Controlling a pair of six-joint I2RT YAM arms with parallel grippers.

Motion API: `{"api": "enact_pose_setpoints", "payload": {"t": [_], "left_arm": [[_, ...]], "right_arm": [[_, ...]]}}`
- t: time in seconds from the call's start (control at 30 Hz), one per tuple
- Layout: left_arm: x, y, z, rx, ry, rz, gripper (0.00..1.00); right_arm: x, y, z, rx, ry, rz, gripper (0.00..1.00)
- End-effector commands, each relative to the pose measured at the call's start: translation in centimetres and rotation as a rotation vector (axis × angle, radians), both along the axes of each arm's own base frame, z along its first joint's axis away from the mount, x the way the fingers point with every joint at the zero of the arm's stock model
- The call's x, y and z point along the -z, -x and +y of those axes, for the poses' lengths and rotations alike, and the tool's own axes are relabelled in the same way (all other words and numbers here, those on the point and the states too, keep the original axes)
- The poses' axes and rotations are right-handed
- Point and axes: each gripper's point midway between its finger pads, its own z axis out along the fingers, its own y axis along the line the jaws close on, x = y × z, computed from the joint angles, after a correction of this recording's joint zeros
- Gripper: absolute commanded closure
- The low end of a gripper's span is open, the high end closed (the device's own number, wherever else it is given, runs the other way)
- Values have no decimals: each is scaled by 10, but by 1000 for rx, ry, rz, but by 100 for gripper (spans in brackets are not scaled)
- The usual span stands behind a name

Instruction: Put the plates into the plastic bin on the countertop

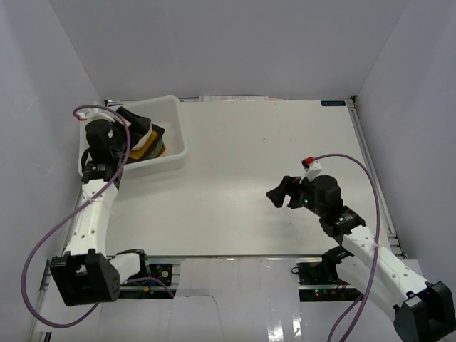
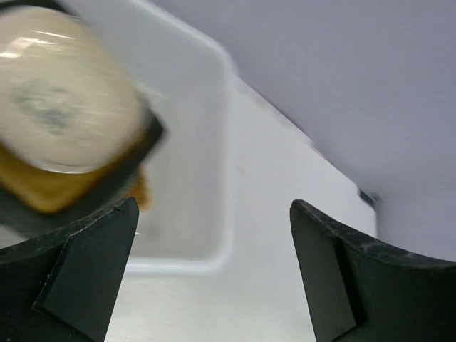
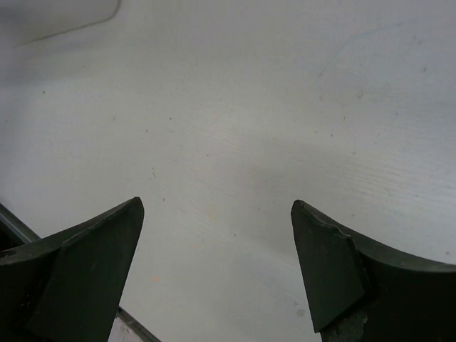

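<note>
Counter (image 1: 271, 157): white; no loose dishes seen from above.
Plastic bin (image 1: 178, 151): far left corner, plates (image 1: 146, 140) stacked inside; task looks nearly finished.
Left gripper (image 2: 214, 274): fingers apart, empty, above cream bowl (image 2: 64, 92).
Right gripper (image 3: 217, 274): spread, empty, over bare counter.

white enclosure walls (image 1: 228, 43), small blue label (image 1: 333, 103)

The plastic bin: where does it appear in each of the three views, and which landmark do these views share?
Top external: the plastic bin stands at the far left of the countertop, with plates inside.
Left wrist: it fills the upper left, its rounded corner low in the middle.
Right wrist: a pale rounded shape in the top left corner may be it; I cannot tell.
Shared landmark: the white countertop shows in all three.
</note>
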Motion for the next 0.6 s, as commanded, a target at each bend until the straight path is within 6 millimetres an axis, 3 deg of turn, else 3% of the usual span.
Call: {"api": "enact_pose_setpoints", "payload": {"t": [0.0, 0.03, 0.13, 0.17, 0.23, 0.3, 0.33, 0.43, 0.57], "left_arm": [[-43, 30, -99, 386, -52, -181, 2], [-45, 43, -136, 524, -60, -219, 2], [-52, 90, -198, 819, -92, -304, 2], [-53, 102, -209, 883, -100, -323, 2], [-51, 129, -224, 985, -94, -347, 2], [-51, 145, -224, 1017, -82, -365, 2], [-42, 151, -225, 1038, -83, -352, 2], [-37, 164, -218, 1032, -107, -368, 2], [-28, 163, -207, 960, -140, -340, 2]], "right_arm": [[-59, -16, -5, 11, 21, -195, 10], [-70, -17, -8, 21, 35, -202, 10], [-88, -18, -29, 109, 96, -221, 10], [-109, -19, -40, 160, 98, -285, 10], [-128, -18, -50, 204, 92, -357, 10], [-143, -15, -68, 284, 80, -428, 10], [-145, -15, -73, 314, 70, -443, 10], [-139, -12, -85, 376, 64, -447, 10], [-123, -12, -88, 410, 58, -397, 10]]}}
